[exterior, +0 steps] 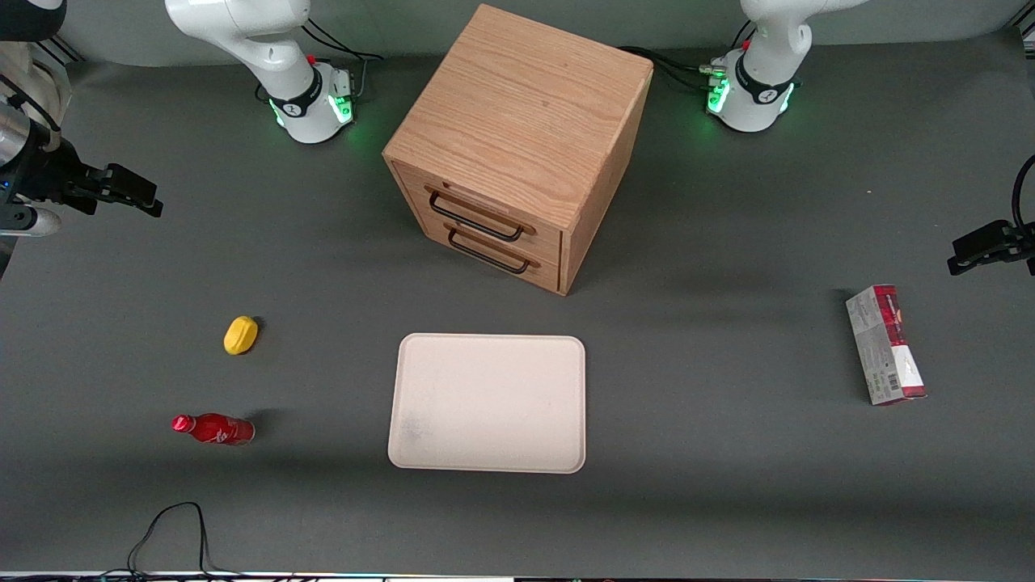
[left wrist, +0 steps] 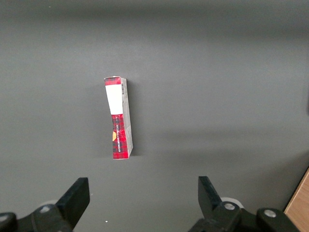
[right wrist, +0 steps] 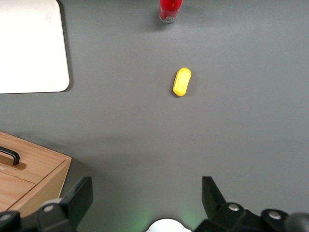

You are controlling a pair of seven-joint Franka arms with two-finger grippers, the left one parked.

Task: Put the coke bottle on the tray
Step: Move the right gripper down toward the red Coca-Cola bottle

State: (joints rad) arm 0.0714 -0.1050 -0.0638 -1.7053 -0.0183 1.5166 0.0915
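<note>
The coke bottle is small, glossy red with a red cap. It stands upright on the grey table, toward the working arm's end and near the front camera; its base also shows in the right wrist view. The cream-beige tray lies flat mid-table, in front of the drawer cabinet; a corner shows in the right wrist view. My right gripper hangs high at the working arm's end, far from the bottle, open and empty. Its fingers stand wide apart in the wrist view, gripper.
A yellow lemon-shaped object lies between gripper and bottle, also in the right wrist view. A wooden two-drawer cabinet stands mid-table. A red-and-grey carton lies toward the parked arm's end. A black cable loops at the front edge.
</note>
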